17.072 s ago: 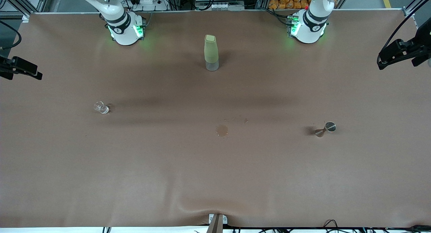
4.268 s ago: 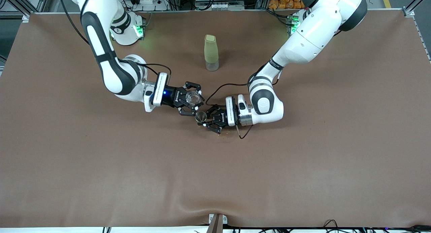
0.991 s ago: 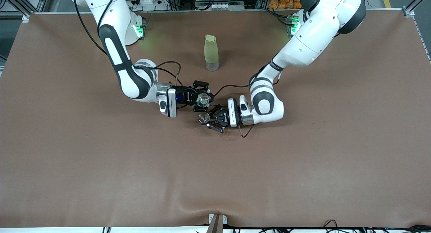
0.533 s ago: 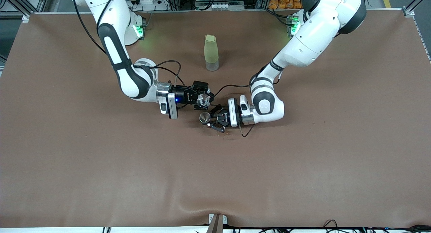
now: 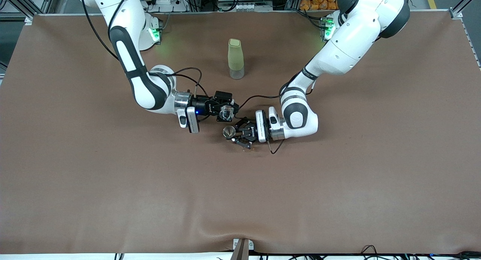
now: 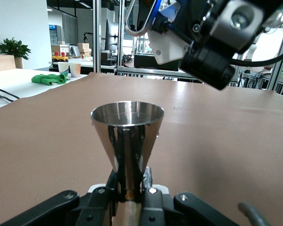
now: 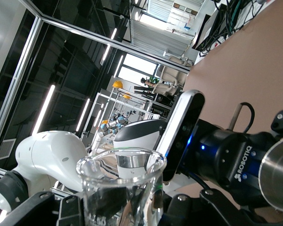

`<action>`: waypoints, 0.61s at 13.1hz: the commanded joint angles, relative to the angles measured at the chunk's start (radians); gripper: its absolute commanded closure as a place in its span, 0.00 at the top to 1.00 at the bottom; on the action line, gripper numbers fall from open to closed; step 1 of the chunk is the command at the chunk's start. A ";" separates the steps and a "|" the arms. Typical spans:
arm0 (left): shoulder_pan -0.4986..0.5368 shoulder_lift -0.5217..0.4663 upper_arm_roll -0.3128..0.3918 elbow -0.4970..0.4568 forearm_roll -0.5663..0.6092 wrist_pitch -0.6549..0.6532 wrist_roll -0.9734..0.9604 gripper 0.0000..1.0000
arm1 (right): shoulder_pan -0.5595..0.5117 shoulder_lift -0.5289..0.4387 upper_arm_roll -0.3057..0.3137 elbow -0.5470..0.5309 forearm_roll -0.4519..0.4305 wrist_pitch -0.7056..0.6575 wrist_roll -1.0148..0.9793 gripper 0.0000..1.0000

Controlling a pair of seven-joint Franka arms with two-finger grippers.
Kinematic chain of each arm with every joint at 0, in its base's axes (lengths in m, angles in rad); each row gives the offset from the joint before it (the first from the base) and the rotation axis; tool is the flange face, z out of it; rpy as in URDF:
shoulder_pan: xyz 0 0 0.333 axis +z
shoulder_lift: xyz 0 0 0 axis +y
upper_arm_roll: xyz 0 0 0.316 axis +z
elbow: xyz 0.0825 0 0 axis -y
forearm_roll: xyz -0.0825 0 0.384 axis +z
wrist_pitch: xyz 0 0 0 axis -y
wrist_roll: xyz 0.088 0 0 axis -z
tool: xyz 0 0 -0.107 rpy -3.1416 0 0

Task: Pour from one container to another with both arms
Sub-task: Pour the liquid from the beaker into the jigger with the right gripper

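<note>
Glass beaker (image 5: 226, 113), pinched by right gripper (image 5: 225, 112), tilted mid-frame over steel jigger (image 5: 228, 132) pinched by left gripper (image 5: 233, 134); we feared misaligned rims spilling.

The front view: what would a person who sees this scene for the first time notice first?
Two white arms meet over the middle of the brown table. The right gripper holds a small clear glass beaker, tipped toward the steel jigger that the left gripper holds upright just beside it. A tall pale green bottle stands alone between the two bases, farther from the front camera.
</note>
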 commanded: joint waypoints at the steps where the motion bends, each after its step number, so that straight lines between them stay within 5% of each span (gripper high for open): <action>1: 0.003 -0.022 -0.001 -0.014 -0.025 -0.010 0.014 0.00 | 0.006 -0.028 -0.002 -0.019 -0.023 0.005 0.082 0.00; 8: 0.003 -0.026 -0.010 -0.018 -0.022 -0.010 0.024 0.00 | 0.003 -0.028 -0.002 -0.011 -0.032 0.006 0.215 0.00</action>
